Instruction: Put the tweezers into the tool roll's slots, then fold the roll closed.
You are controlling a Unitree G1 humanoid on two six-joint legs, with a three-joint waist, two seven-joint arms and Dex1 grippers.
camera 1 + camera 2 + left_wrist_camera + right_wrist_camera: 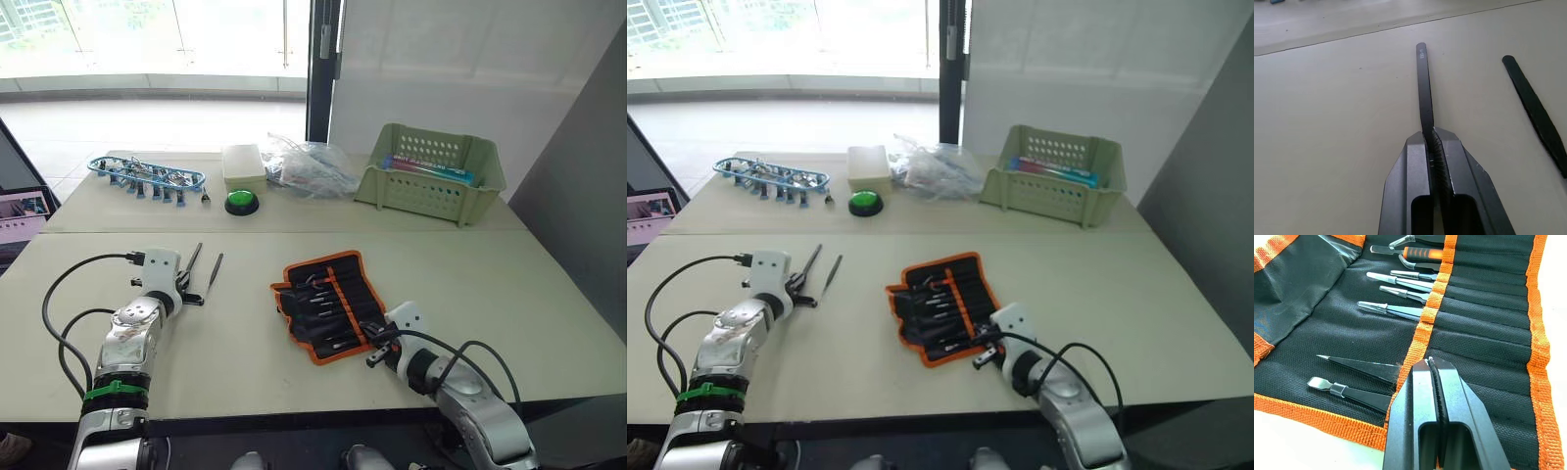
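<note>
Left fingers (1431,147) pinch one tweezer (1423,83); right fingers (1435,382), pressed together, rest at the tool roll (328,304)'s near edge.

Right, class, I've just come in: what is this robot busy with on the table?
It is packing tweezers into an open tool roll. The left end effector is shut on one black tweezer, with another loose tweezer lying beside it on the table. The right end effector is shut, resting at the roll's orange stripe, where several tools already sit in slots. The roll is not yet folded.
</note>
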